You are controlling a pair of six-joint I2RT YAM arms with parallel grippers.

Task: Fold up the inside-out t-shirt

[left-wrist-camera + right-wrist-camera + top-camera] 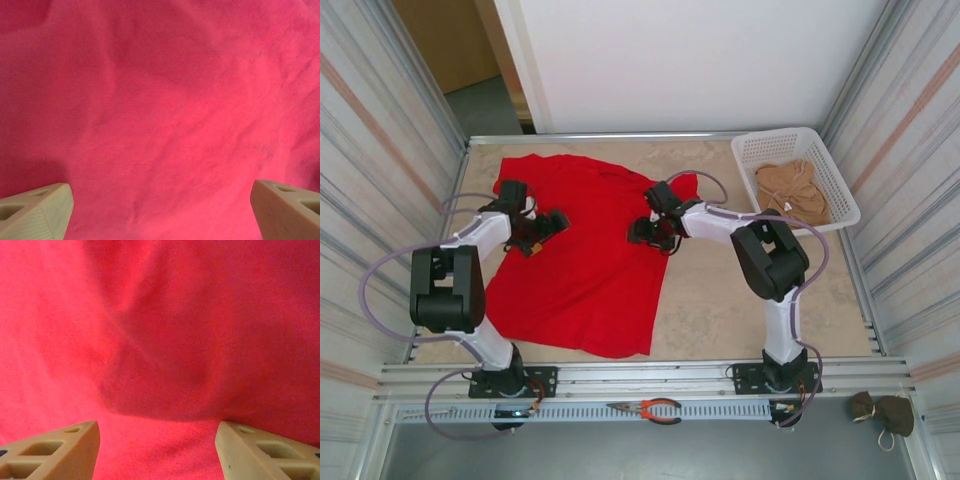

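The inside-out t-shirt [582, 275] lies spread on the worktop [730, 300], long axis near-to-far, directly beneath the left end effector [548, 226] and the right end effector [646, 235], both open, at its far half.

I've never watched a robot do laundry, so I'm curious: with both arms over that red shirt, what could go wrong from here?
1. Both arms' jaws stand open over the t-shirt, not at an edge; closing there might bunch it.
2. The cloth lies rumpled by the right arm, so a fold could come out crooked.
3. The basket sits close; a wide swing might bump it.
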